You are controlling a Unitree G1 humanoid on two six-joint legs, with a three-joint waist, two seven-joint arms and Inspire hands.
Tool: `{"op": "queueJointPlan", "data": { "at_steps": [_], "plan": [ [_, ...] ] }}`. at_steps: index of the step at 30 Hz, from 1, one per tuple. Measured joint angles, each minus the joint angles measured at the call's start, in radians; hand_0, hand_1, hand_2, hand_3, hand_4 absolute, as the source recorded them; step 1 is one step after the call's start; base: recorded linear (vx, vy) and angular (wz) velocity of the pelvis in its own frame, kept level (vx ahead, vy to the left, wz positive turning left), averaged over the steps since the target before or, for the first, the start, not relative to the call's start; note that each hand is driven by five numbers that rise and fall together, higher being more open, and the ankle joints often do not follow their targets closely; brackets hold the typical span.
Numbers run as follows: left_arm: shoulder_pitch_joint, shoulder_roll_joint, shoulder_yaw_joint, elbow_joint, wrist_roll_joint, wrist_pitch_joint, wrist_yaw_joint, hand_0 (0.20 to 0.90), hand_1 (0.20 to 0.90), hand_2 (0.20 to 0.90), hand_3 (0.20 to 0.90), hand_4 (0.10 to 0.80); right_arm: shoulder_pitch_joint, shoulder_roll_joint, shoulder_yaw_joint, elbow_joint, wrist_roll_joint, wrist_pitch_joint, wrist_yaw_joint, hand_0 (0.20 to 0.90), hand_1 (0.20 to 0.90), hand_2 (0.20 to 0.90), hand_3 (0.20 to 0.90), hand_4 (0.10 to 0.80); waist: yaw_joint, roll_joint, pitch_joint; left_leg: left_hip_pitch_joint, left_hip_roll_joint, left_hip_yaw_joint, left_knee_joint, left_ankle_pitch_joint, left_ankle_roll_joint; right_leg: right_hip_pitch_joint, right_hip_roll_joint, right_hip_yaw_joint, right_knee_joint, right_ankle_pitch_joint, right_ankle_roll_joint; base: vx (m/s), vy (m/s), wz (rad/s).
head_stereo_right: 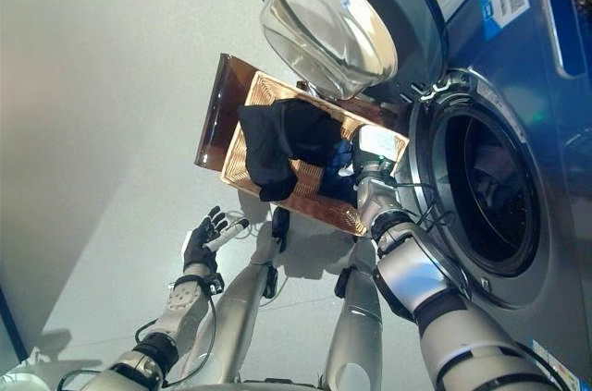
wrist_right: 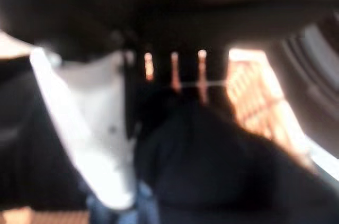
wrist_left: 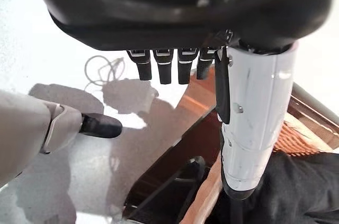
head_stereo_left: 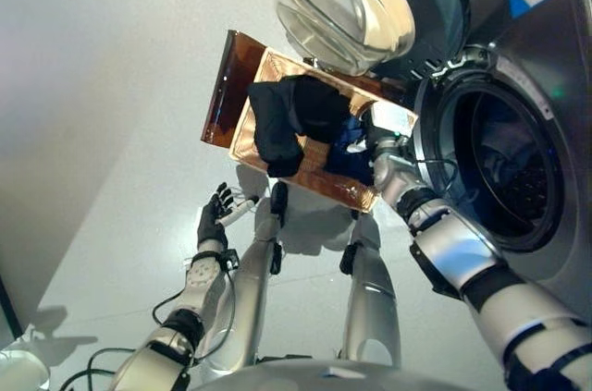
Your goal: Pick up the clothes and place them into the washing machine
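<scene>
A pile of dark clothes (head_stereo_left: 289,118) lies in a copper-coloured woven basket (head_stereo_left: 242,137) on the floor, with a blue garment (head_stereo_left: 344,149) at the end nearest the machine. My right hand (head_stereo_left: 387,146) reaches into that end of the basket and grips the dark cloth (wrist_right: 212,171), its white-covered thumb (wrist_right: 90,144) alongside. The washing machine's drum opening (head_stereo_left: 509,169) gapes just right of the hand. My left hand (head_stereo_left: 213,220) hangs open well above the floor, short of the basket, with straight fingers (wrist_left: 164,68) and nothing in it.
The machine's round glass door (head_stereo_left: 347,3) is swung wide and stands over the far end of the basket. A brown panel (head_stereo_left: 222,86) flanks the basket's left side. Pale floor (head_stereo_left: 102,114) spreads out to the left.
</scene>
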Motion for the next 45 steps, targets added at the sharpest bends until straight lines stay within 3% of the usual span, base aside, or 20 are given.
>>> {"op": "queueJointPlan", "data": {
  "at_steps": [6,13,18,22,29,34,45],
  "plan": [
    [0.004,-0.001,0.035,0.01,-0.003,0.002,-0.001,0.9,0.9,0.9,0.9,0.8,0.134,-0.016,-0.09,-0.188,0.146,-0.028,0.007,0.2,0.2,0.2,0.2,0.3,-0.016,-0.012,-0.004,0.032,-0.001,-0.001,0.013,-0.008,0.0,0.031,0.002,0.001,0.015,-0.001,0.001,0.046,-0.037,-0.02],
    [0.05,0.017,0.068,0.038,-0.009,0.002,-0.014,0.9,0.9,0.9,0.9,0.8,0.394,0.002,-0.199,-0.343,0.404,-0.118,0.036,0.2,0.2,0.2,0.2,0.3,-0.05,-0.087,-0.069,0.097,0.0,0.016,0.009,-0.025,0.005,0.086,-0.002,0.005,0.013,-0.053,0.023,0.052,-0.034,-0.03],
    [0.076,0.019,0.076,0.064,-0.022,0.003,-0.034,0.9,0.9,0.9,0.9,0.8,0.53,0.005,-0.275,-0.383,0.594,-0.178,0.081,0.2,0.2,0.2,0.2,0.3,-0.054,-0.099,-0.098,0.15,0.007,0.03,-0.025,-0.021,0.013,0.124,-0.003,0.006,0.015,-0.087,0.028,0.047,-0.024,-0.03],
    [0.104,0.023,0.082,0.067,-0.037,0.005,-0.049,0.9,0.9,0.9,0.9,0.8,0.61,0.009,-0.297,-0.424,0.741,-0.207,0.143,0.2,0.2,0.2,0.2,0.3,-0.057,-0.094,-0.116,0.177,0.01,0.035,-0.044,-0.022,0.013,0.138,-0.002,0.006,0.013,-0.088,0.028,0.034,-0.01,-0.02],
    [0.121,0.015,0.1,0.069,-0.049,0.007,-0.088,0.9,0.9,0.9,0.9,0.8,0.685,0.089,-0.485,-0.46,1.165,-0.321,0.282,0.2,0.2,0.2,0.2,0.3,-0.056,-0.074,-0.141,0.206,0.011,0.036,-0.061,-0.029,0.013,0.154,0.003,0.016,0.014,-0.058,0.015,0.018,0.001,-0.04],
    [0.115,0.007,0.099,0.075,-0.08,0.001,-0.089,0.9,0.9,0.9,0.9,0.8,0.664,0.128,-0.582,-0.417,1.384,-0.382,0.302,0.2,0.2,0.2,0.2,0.3,-0.056,-0.062,-0.148,0.206,0.009,0.042,-0.059,-0.032,0.014,0.153,0.003,0.025,0.013,-0.059,0.016,0.002,0.001,-0.03],
    [0.124,-0.023,0.065,0.107,-0.125,0.0,-0.088,0.9,0.9,0.9,0.9,0.8,0.597,0.184,-0.726,-0.265,1.752,-0.462,0.299,0.2,0.2,0.2,0.2,0.3,-0.057,-0.023,-0.166,0.202,-0.011,0.06,-0.068,-0.034,0.03,0.147,-0.023,0.028,-0.007,-0.082,0.043,0.0,0.0,0.0]
  ]
}}
